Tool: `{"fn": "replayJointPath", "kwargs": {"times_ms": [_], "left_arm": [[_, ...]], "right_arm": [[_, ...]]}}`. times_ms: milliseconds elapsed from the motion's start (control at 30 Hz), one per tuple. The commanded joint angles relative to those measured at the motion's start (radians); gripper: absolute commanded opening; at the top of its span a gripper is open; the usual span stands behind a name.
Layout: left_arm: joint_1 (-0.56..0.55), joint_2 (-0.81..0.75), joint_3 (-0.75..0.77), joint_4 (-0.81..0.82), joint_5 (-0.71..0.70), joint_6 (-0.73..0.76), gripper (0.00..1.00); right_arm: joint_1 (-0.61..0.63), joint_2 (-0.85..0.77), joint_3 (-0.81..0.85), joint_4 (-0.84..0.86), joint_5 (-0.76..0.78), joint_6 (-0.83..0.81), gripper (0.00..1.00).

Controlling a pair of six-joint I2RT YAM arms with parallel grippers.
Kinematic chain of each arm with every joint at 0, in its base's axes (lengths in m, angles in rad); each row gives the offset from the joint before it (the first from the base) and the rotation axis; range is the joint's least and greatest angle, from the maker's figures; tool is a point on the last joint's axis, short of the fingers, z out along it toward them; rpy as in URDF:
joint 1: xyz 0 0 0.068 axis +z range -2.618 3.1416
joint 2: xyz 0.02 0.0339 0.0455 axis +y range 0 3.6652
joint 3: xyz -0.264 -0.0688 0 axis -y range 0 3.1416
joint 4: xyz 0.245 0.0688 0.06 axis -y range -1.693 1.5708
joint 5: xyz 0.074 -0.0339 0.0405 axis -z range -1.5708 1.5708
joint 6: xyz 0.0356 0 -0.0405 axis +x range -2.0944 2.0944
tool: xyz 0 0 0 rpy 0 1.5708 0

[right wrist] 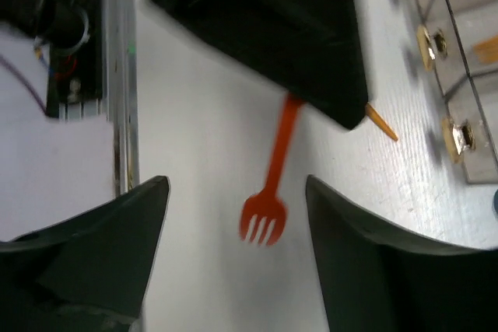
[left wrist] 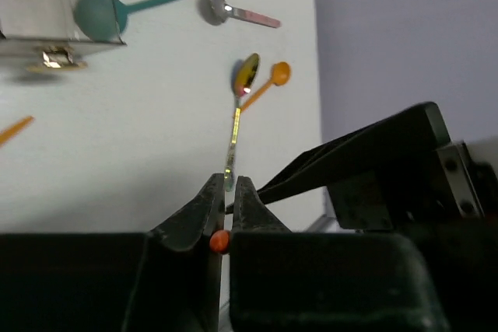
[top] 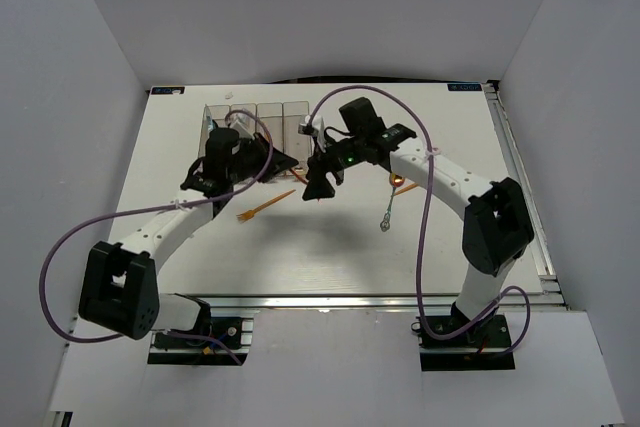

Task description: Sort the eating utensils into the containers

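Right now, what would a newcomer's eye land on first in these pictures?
The grippers close together before the bins: the left gripper pinches an orange fork, the right gripper stands open beside it. Then a shiny spoon next to an orange spoon, right of them on the table.

A flat white rectangular table top (top: 300, 257) sat inside a plain enclosure of matte pale grey wall panels: one on the left (top: 60, 97), one at the back (top: 320, 7), one on the right (top: 590, 77). A silver slotted aluminium rail (top: 330, 302) ran along the near edge. Light was even, with soft shadows.
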Motion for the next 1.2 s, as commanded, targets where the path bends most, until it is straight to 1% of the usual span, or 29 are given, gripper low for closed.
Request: {"fn": "replayJointPath", "kwargs": {"times_ms": [0,33,67,100,133,167,200,233,267,300,333,400,533,633,733,767,833,867,933,967,1133,1167], "left_arm": [[0.025,0.049,0.167,-0.240,-0.063,0.206,0.00],[0.042,0.074,0.251,-0.287,-0.093,0.272,0.00],[0.079,0.100,0.296,-0.330,-0.101,0.332,0.00],[0.096,0.159,0.340,-0.394,-0.106,0.387,0.00],[0.114,0.193,0.388,-0.424,-0.116,0.407,0.00],[0.140,0.230,0.487,-0.449,-0.130,0.430,0.00],[0.148,0.270,0.544,-0.500,-0.139,0.488,0.00],[0.156,0.357,0.602,-0.528,-0.152,0.504,0.00],[0.162,0.400,0.662,-0.582,-0.178,0.519,0.00],[0.162,0.443,0.781,-0.611,-0.196,0.564,0.00],[0.162,0.527,0.839,-0.637,-0.216,0.579,0.00],[0.162,0.592,0.977,-0.698,-0.276,0.607,0.00],[0.163,0.696,1.098,-0.710,-0.313,0.651,0.00],[0.163,0.775,1.178,-0.729,-0.308,0.659,0.00],[0.162,0.822,1.211,-0.752,-0.295,0.653,0.00],[0.162,0.827,1.209,-0.757,-0.293,0.645,0.03],[0.160,0.827,1.198,-0.760,-0.284,0.639,0.11],[0.159,0.823,1.182,-0.763,-0.281,0.638,0.22],[0.156,0.810,1.163,-0.766,-0.278,0.639,0.30],[0.156,0.803,1.140,-0.769,-0.275,0.642,0.36],[0.156,0.734,1.089,-0.771,-0.276,0.664,0.51],[0.156,0.720,1.085,-0.772,-0.278,0.670,0.51]], "right_arm": [[-0.043,-0.048,0.058,-0.152,-0.230,-0.331,0.79],[-0.059,-0.055,0.056,-0.228,-0.255,-0.384,0.81],[-0.092,-0.066,0.053,-0.264,-0.274,-0.432,0.82],[-0.109,-0.071,0.050,-0.295,-0.286,-0.507,0.82],[-0.123,-0.074,0.044,-0.312,-0.286,-0.520,0.82],[-0.155,-0.085,0.024,-0.332,-0.286,-0.532,0.81],[-0.172,-0.089,0.015,-0.339,-0.286,-0.544,0.80],[-0.187,-0.094,0.005,-0.345,-0.284,-0.560,0.79],[-0.216,-0.105,-0.014,-0.352,-0.284,-0.566,0.78],[-0.227,-0.111,-0.024,-0.353,-0.284,-0.570,0.77],[-0.250,-0.117,-0.034,-0.353,-0.283,-0.577,0.77],[-0.267,-0.140,-0.068,-0.349,-0.280,-0.581,0.76],[-0.300,-0.171,-0.128,-0.324,-0.284,-0.575,0.76],[-0.310,-0.181,-0.154,-0.310,-0.289,-0.566,0.76],[-0.313,-0.181,-0.154,-0.310,-0.286,-0.564,0.76],[-0.316,-0.178,-0.153,-0.310,-0.283,-0.564,0.76],[-0.323,-0.174,-0.150,-0.310,-0.280,-0.564,0.76],[-0.324,-0.169,-0.147,-0.309,-0.280,-0.564,0.76],[-0.326,-0.164,-0.145,-0.309,-0.278,-0.563,0.76],[-0.326,-0.161,-0.142,-0.309,-0.277,-0.563,0.76],[-0.327,-0.157,-0.136,-0.312,-0.269,-0.569,0.77],[-0.329,-0.157,-0.136,-0.315,-0.268,-0.571,0.77]]}}
